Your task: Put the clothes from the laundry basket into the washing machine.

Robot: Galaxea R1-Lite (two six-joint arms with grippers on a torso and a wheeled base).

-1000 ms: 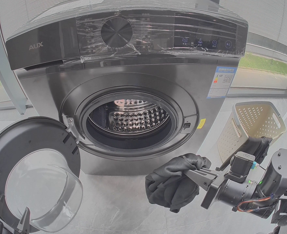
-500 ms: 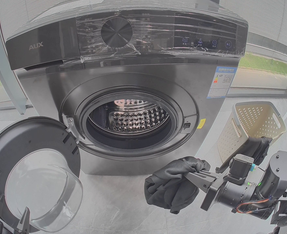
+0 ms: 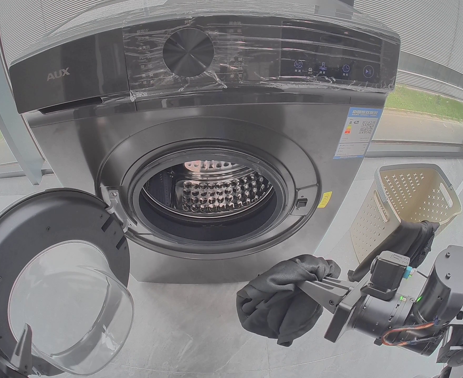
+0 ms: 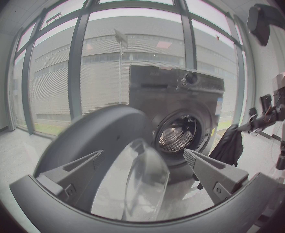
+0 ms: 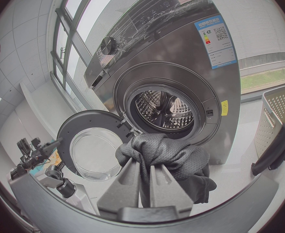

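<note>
1. Left gripper (image 3: 3, 332): you find it low at the far left, just beside the lower edge of the open door. Its fingers (image 4: 213, 175) are spread wide apart and hold nothing.
2. Door (image 3: 48, 237): round and hinged at the left of the opening. It is swung fully open, with its clear glass bowl facing outward.
3. Washing machine (image 3: 200, 127): a grey front-loader in the centre. You look straight into its steel drum (image 3: 216, 190) through the open port.
4. Dark garment (image 3: 279, 300): one bunched piece of mesh-like cloth hanging in the air. It is below and to the right of the port, in front of the machine's lower right corner and outside the drum.
5. Right gripper (image 3: 307, 287): it points toward the machine from the lower right. Its fingers (image 5: 166, 191) are pressed together on an upper fold of the dark garment, and the rest of the cloth droops beneath them.
6. Laundry basket (image 3: 415, 190): cream and perforated, on the floor just to the right of the machine.
7. Second dark garment (image 3: 412, 240): you see it draped over the basket's near rim and hanging down the outer wall.
</note>
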